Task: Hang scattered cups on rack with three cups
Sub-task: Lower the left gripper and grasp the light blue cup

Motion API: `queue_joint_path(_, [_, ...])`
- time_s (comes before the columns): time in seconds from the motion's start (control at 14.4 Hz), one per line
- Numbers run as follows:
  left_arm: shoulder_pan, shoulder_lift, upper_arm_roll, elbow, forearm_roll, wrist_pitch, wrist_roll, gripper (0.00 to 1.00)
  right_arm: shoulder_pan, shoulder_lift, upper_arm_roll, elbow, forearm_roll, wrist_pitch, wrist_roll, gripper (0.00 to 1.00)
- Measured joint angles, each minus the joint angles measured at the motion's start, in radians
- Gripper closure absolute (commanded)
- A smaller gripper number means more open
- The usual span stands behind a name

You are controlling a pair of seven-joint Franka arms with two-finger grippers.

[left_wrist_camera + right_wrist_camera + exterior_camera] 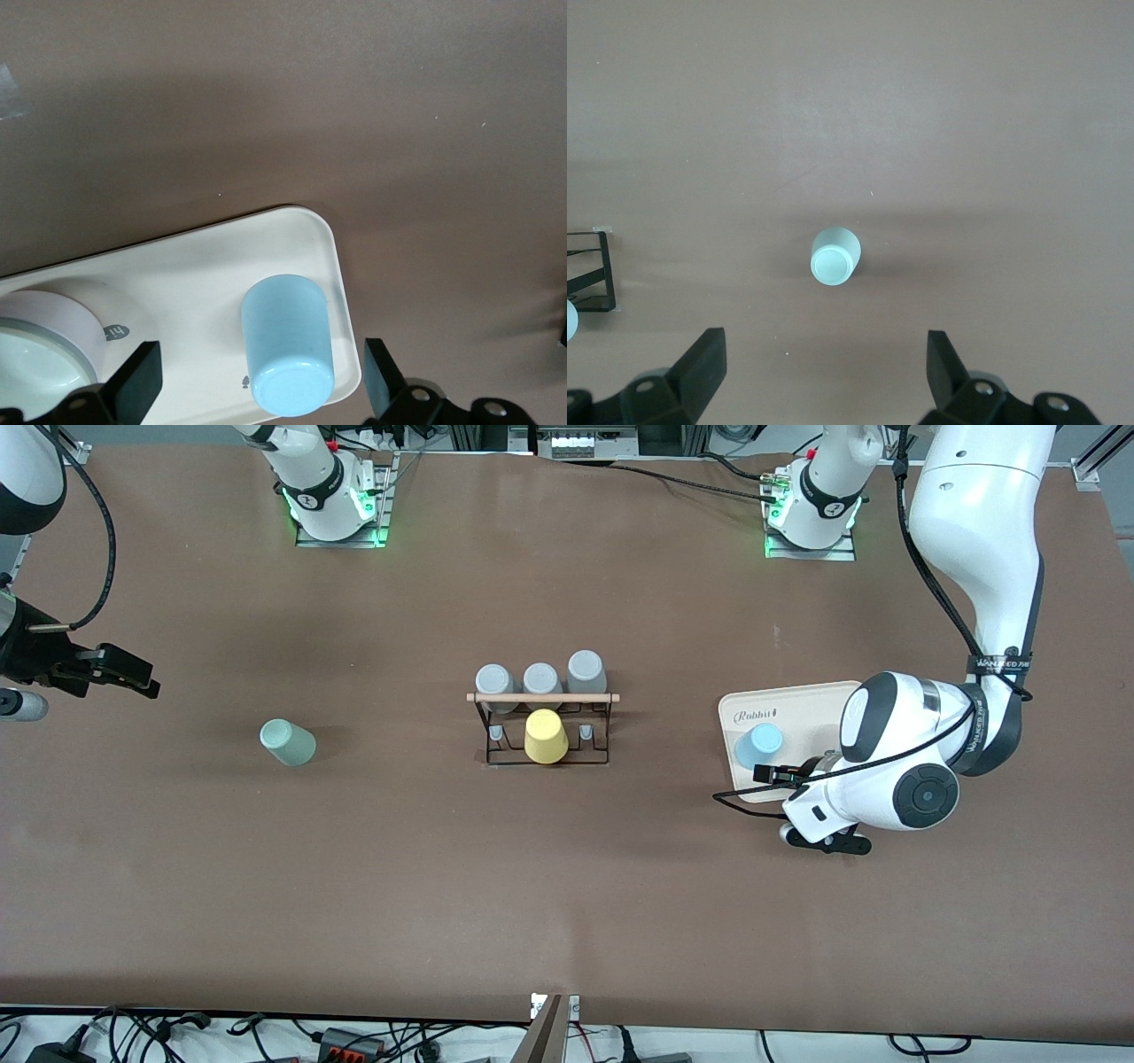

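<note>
A: Left gripper (769, 772) is held low over the tray (802, 707), fingers spread wide and empty. Why there?

B: A grasp seems intended. The blue cup (760, 746) stands mouth-down on the tray's corner toward the rack, and in the left wrist view the cup (288, 345) is seen lined up between the two fingers (133, 381). A white bowl (44, 341) shares the tray beside it, so a narrow approach is likely called for.

A: And the green cup?

B: The green cup (288, 742) is set on the bare table, toward the right arm's end, at about nine o'clock from the rack, well apart from it. It stands upright, mouth-down.

A: Is the right gripper engaged?

B: Not yet. The right gripper (115, 669) is held up in the air over the table's edge, fingers apart, nothing gripped, aimed at the green cup (834, 257).

A: What of the rack (542, 722)?

B: At the table's middle. A yellow cup (545, 737) is hung on its nearer side; three grey cups (540, 679) fill the row at twelve o'clock from it. Pegs flanking the yellow cup look free, presumably for the two scattered cups.
</note>
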Motion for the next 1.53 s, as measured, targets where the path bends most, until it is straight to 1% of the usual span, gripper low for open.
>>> queue_joint_path(0.62, [0.0, 0.038, 0.001, -0.038, 0.001, -0.01, 0.0, 0.0, 0.0, 0.009, 0.0, 0.0, 0.0, 0.0, 0.0, 0.0])
queue_joint_path(0.9, [-0.004, 0.041, 0.0, -0.078, 0.001, -0.068, 0.0, 0.0, 0.001, 0.009, 0.0, 0.0, 0.0, 0.0, 0.0, 0.0])
queue_joint_path(1.11, [-0.006, 0.043, 0.0, -0.082, 0.001, -0.109, 0.0, 0.0, 0.003, 0.009, 0.001, 0.0, 0.0, 0.0, 0.0, 0.0])
queue_joint_path(1.53, [-0.009, 0.069, -0.002, -0.082, 0.001, -0.107, -0.001, 0.0, 0.002, 0.009, 0.001, 0.0, 0.0, 0.001, 0.0, 0.0])
